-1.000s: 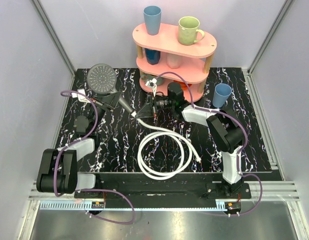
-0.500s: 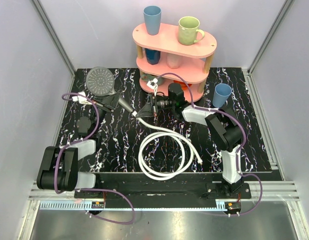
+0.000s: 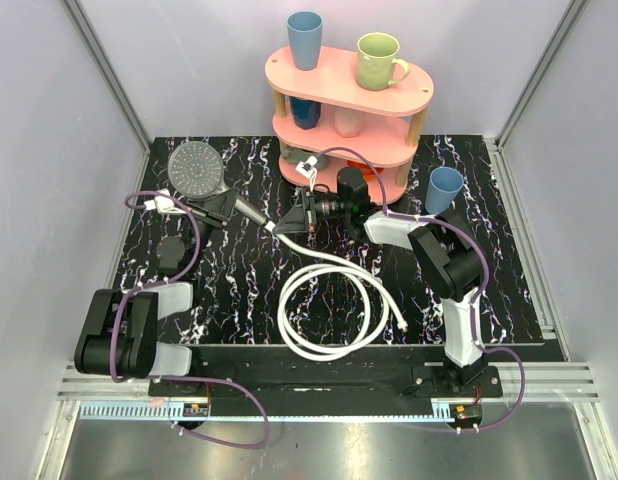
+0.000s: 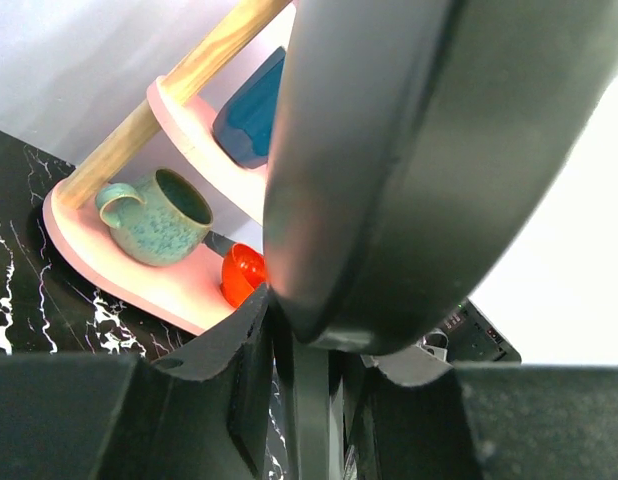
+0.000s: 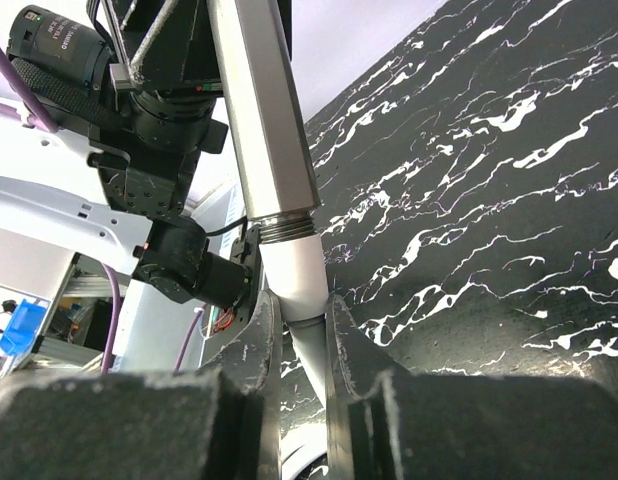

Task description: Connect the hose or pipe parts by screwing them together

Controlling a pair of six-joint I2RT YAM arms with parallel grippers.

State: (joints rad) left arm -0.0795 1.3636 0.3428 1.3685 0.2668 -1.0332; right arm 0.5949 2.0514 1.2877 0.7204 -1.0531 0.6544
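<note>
The grey round-faced shower head (image 3: 196,165) lies at the back left, its dark handle (image 3: 247,208) pointing right. My left gripper (image 3: 223,205) is shut on that handle; in the left wrist view the head's dark back (image 4: 419,150) fills the upper middle and right of the frame, with the handle (image 4: 311,400) between the jaws of the gripper (image 4: 309,345). The white hose (image 3: 329,305) lies coiled mid-table. Its white end fitting (image 5: 294,275) meets the handle's threaded silver end (image 5: 267,140). My right gripper (image 5: 294,310) is shut on the fitting, and from above it (image 3: 289,222) sits right of the joint.
A pink three-tier shelf (image 3: 339,82) with cups stands at the back, just behind the right arm. On its lowest tier sit a green mug (image 4: 159,215) and a red object (image 4: 241,272). A blue cup (image 3: 444,188) stands on the table at right. The hose's free end (image 3: 399,322) lies at front right.
The shower head has swung a little to the left and toward the front while the joint with the hose stayed almost in place. Both arms shifted only slightly.
</note>
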